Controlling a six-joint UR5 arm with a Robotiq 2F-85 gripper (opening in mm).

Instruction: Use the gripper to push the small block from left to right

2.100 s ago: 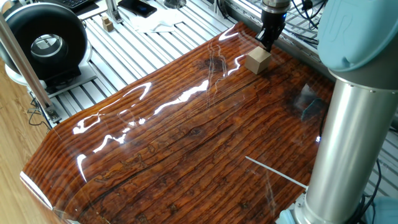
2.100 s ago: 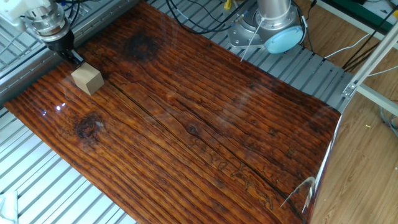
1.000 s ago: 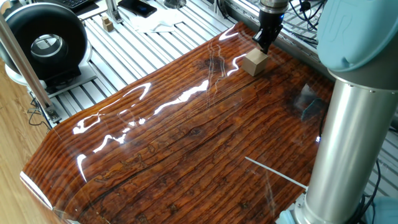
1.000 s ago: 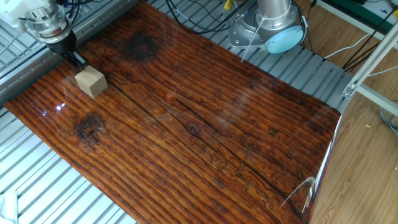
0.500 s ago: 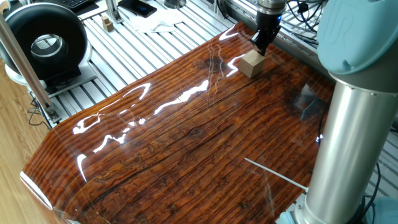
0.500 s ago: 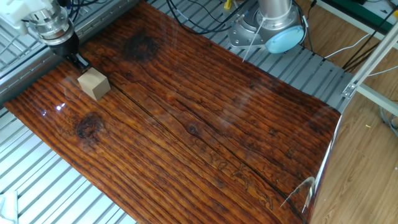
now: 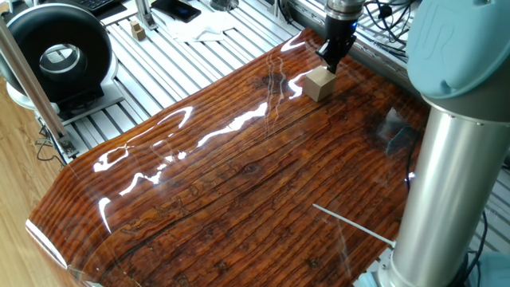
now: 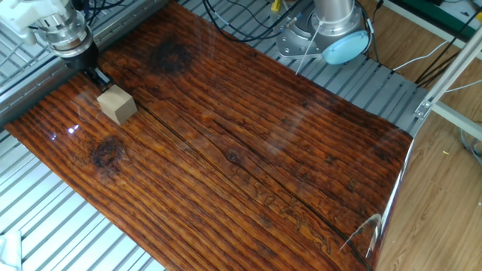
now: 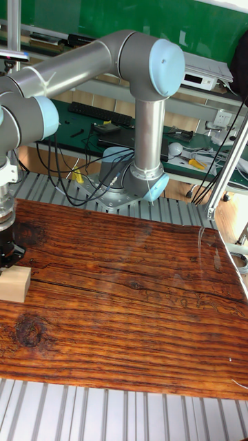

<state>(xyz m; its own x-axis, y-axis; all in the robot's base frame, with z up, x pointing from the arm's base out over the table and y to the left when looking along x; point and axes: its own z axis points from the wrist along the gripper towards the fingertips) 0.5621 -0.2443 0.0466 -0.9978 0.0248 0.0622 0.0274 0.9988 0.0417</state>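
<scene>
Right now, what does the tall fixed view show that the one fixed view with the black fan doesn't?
Only the tall fixed view: the arm's base beyond the table, the green desk behind with its keyboard, and the whole bent arm.

Only the fan view: the black fan, the tiny wooden block on the slatted bench, and glare streaks on the table.

Both: the gripper against the small block at one table edge.

— Where's the small block (image 7: 318, 83)?
— Flat on the wooden board, near its edge.
— Its look?
— Plain light tan wooden cube, unmarked, set slightly askew to the board's grain.
</scene>
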